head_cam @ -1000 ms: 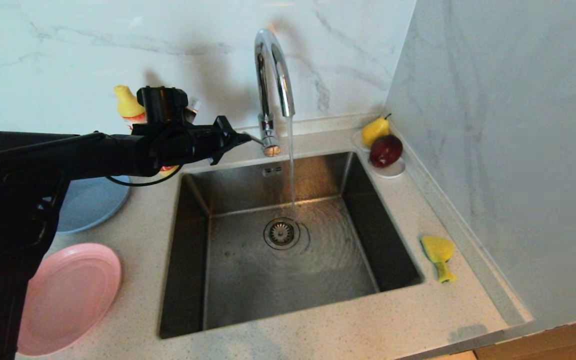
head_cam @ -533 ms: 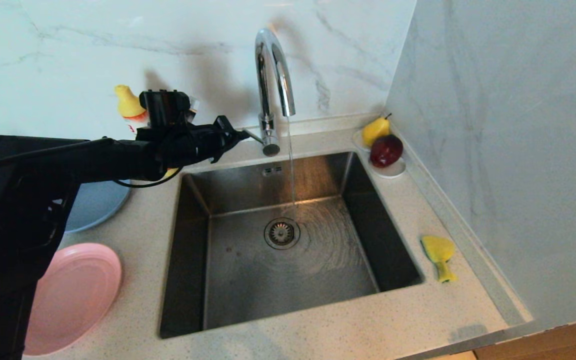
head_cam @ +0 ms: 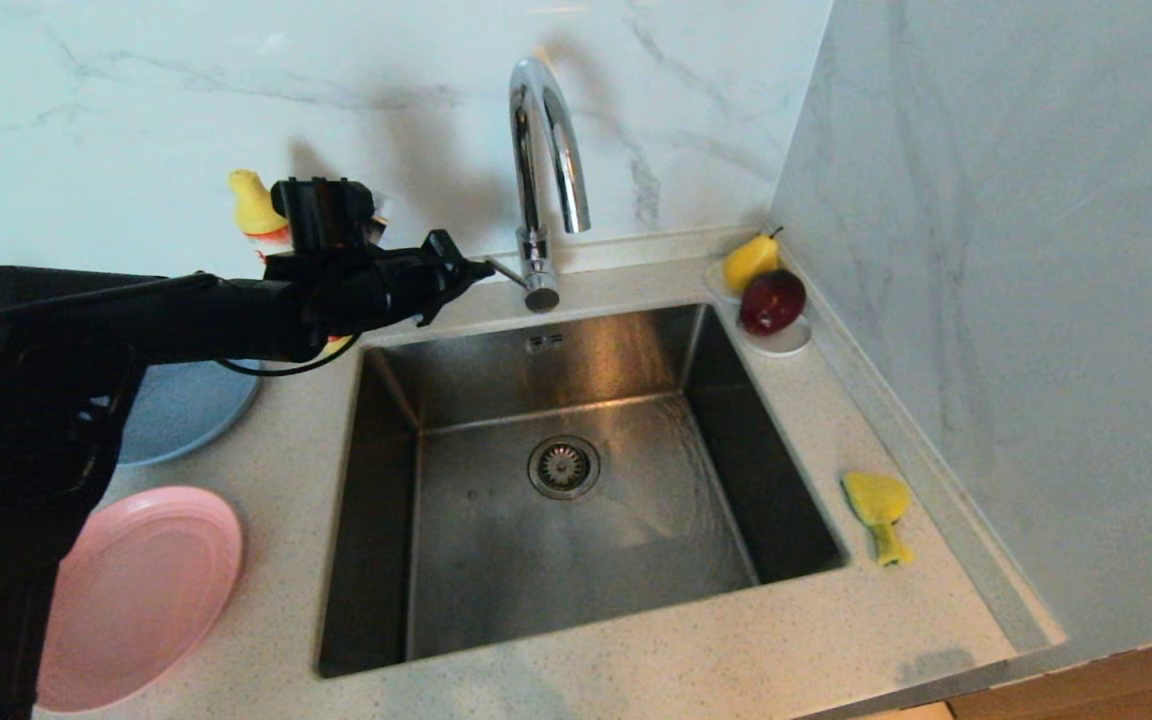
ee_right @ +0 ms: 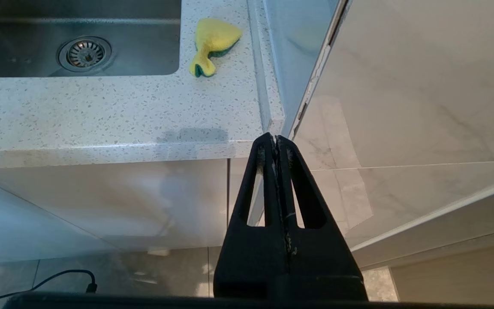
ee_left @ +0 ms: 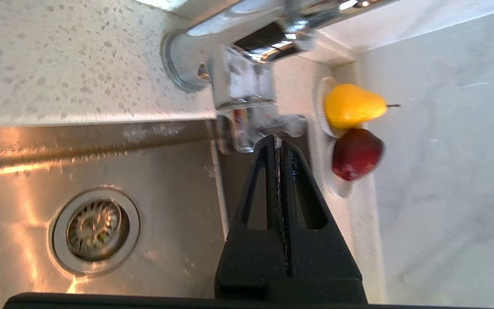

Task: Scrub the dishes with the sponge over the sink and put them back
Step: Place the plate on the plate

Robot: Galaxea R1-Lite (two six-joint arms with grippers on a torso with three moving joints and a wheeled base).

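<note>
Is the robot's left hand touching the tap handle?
Cannot tell. In the left wrist view the shut left hand reaches the tap, with no plain gap or contact visible.

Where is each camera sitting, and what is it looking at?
Head view: up high, looking down at the sink; the left arm and shut left claw show by the tap.
Left wrist view: behind the left claw, facing the tap base and fruit.
Right wrist view: below the counter edge, behind the shut right claw, facing the counter.
Shared: head and right wrist views both show the sponge and drain.
</note>
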